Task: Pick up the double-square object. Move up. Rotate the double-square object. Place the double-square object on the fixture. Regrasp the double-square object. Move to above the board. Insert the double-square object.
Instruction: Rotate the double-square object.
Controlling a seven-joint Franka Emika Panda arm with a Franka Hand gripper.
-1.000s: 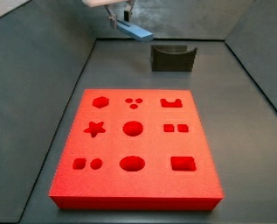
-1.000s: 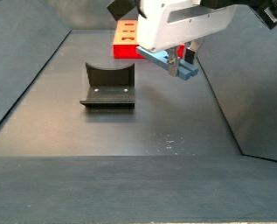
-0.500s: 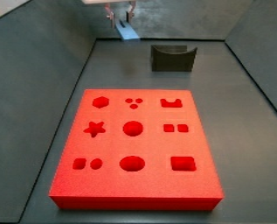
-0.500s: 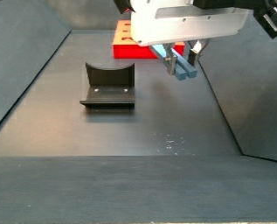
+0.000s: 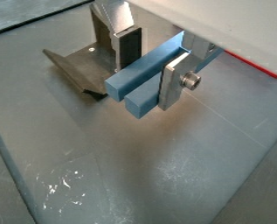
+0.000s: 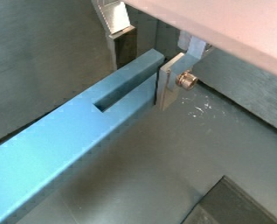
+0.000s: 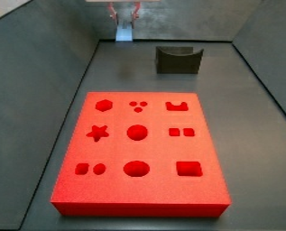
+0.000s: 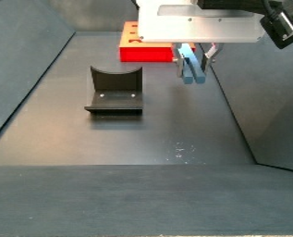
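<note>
In a side view the large flat red rectangular board (image 7: 139, 153) fills the near floor, w/ star, circle, hexagon, square and double-square cutouts in its top. Beyond it, at approx 12 o'clock, the small dark grey notched fixture (image 7: 178, 60) stands on the dark floor, clear of the board. At approx 11 o'clock from the fixture, about as far back, the gripper (image 7: 124, 22) hangs above the floor, clamped on the small blue-grey bar-shaped double-square object (image 7: 124, 33), which lies about level between the fingers, off the floor.

In a side view from the opp. end, the fixture (image 8: 113, 91) is near, base plate fwd, upright at the back. The gripper (image 8: 193, 57) is at approx 2 o'clock from it, apart, w/ the bar (image 8: 190, 69) pinched btwn the plates and tilted slightly. The board (image 8: 146, 44) lies behind, mostly hidden by the white wrist body.

Both wrist views show the silver fingers (image 5: 176, 77) pressed on the bar's (image 5: 144, 76) two long faces, bar (image 6: 76, 129) sticking out well past them; a slot shows in its top face. Gripper (image 6: 148, 68) is closed on it. Fixture (image 5: 79, 68) sits on the floor behind the bar.
</note>
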